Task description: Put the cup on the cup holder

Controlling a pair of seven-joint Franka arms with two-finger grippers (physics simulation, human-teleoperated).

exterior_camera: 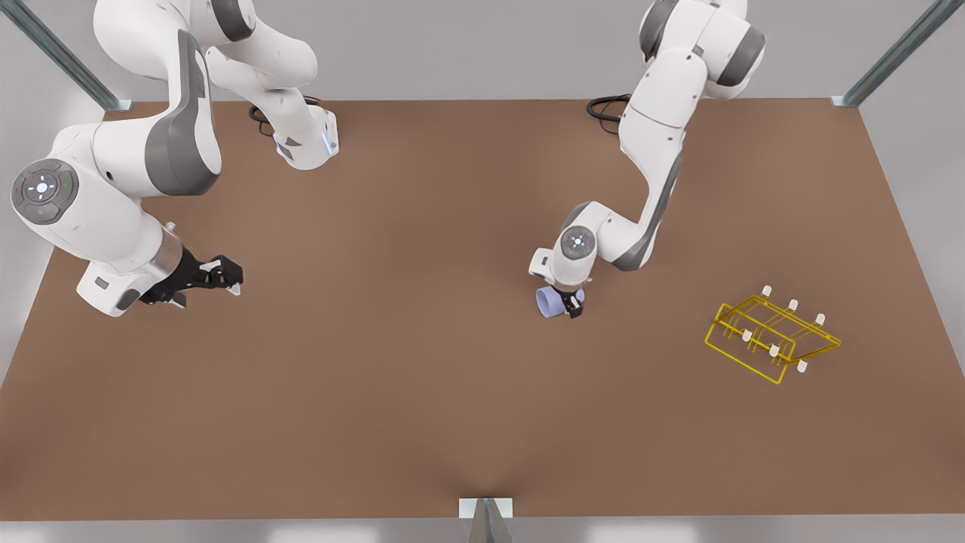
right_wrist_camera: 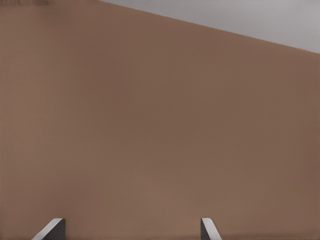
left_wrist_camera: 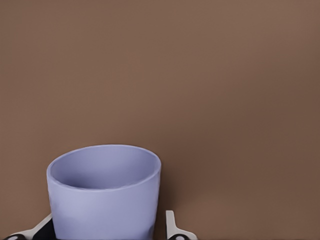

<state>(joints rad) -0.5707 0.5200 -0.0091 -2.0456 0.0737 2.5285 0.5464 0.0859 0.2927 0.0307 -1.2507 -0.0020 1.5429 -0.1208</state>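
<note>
The cup [exterior_camera: 549,303] is clamped in the left pincer [exterior_camera: 562,305], well apart from the cup holder [exterior_camera: 773,337]. It could be dropped if tilted. The right pincer [exterior_camera: 226,275] waits, spread apart.

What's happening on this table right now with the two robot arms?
The left hand, near the middle of the brown table, is shut on the lavender cup. The yellow cup holder stands apart from it, toward the front view's right, with nothing on its white-tipped pegs, so the cup is not yet placed. The right hand waits open at the front view's left, holding nothing.
</note>
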